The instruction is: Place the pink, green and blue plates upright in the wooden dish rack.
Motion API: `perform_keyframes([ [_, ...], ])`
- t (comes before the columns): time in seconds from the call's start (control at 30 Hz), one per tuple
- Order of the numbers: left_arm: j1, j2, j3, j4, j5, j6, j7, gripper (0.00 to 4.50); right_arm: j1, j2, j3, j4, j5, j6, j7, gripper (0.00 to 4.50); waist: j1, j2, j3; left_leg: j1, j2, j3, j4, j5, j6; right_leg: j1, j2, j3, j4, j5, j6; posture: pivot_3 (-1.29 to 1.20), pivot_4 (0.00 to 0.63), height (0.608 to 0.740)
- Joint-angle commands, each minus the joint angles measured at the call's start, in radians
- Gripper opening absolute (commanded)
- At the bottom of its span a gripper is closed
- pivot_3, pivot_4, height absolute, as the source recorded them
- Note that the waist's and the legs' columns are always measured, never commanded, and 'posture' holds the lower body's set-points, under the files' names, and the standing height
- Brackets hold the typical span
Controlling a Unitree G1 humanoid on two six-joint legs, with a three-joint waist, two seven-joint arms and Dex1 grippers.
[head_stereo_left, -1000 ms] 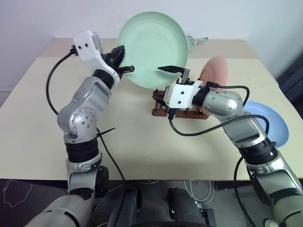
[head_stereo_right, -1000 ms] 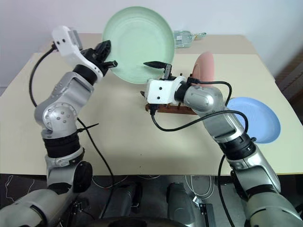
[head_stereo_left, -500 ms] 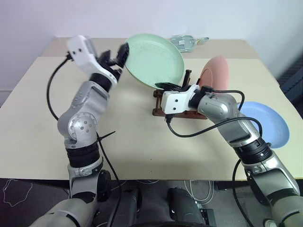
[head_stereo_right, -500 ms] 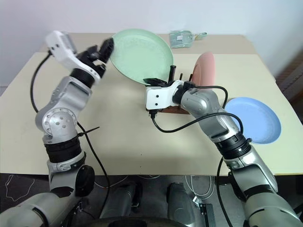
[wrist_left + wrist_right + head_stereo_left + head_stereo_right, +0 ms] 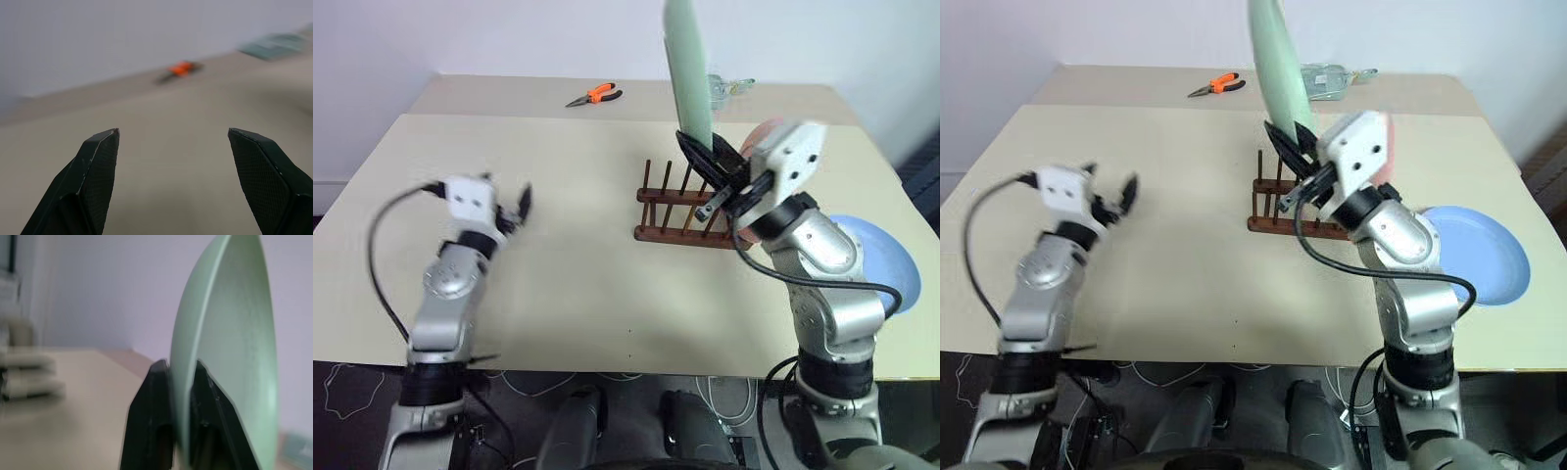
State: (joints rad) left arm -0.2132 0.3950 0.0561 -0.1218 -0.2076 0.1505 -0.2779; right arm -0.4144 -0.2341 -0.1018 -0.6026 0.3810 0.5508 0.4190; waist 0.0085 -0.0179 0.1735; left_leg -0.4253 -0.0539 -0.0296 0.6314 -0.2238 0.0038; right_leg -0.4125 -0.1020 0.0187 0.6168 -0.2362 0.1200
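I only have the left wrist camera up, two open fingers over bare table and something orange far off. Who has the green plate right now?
Observer: The right gripper has it, shut on the rim of the green plate, which is held on edge above the wooden dish rack.
Operator: Is anything in the rack yet?
Observer: The pink plate stands at the rack's right end, mostly hidden behind the right arm.
Operator: And the blue one?
Observer: The blue plate lies flat on the table, to the right of the rack.
Operator: That orange thing?
Observer: Orange-handled pliers at the table's far edge.
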Motion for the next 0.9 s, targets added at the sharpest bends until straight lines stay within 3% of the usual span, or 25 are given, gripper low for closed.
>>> perform_keyframes([
  [0.03, 0.041, -0.008, -0.065, -0.069, -0.016, -0.044, -0.109, 3.63, 0.014, 0.042, -0.067, -0.077, 0.125, 0.102, -0.098, 0.0, -0.002, 0.001, 0.0, 0.0, 0.0, 0.0, 0.0, 0.0, -0.001, -0.001, 0.0, 0.0, 0.0, 0.0, 0.0, 0.0, 0.15, 0.738],
  [0.47, 0.076, -0.055, -0.123, -0.114, -0.011, -0.009, -0.183, 3.63, 0.04, 0.06, -0.125, 0.024, 0.272, 0.214, -0.225, 0.0, -0.02, 0.003, -0.001, 0.0, 0.001, 0.0, 0.0, 0.002, 0.002, -0.002, 0.003, 0.001, 0.002, 0.001, -0.001, 0.0, 0.15, 0.738],
  [0.9, 0.091, -0.059, -0.127, -0.11, 0.007, -0.012, -0.195, 3.63, -0.009, 0.03, -0.123, -0.016, 0.332, 0.158, -0.24, 0.0, -0.021, 0.004, -0.001, 0.001, 0.001, 0.0, 0.0, 0.002, 0.002, -0.001, 0.004, 0.001, 0.002, 0.0, -0.001, 0.0, 0.15, 0.738],
])
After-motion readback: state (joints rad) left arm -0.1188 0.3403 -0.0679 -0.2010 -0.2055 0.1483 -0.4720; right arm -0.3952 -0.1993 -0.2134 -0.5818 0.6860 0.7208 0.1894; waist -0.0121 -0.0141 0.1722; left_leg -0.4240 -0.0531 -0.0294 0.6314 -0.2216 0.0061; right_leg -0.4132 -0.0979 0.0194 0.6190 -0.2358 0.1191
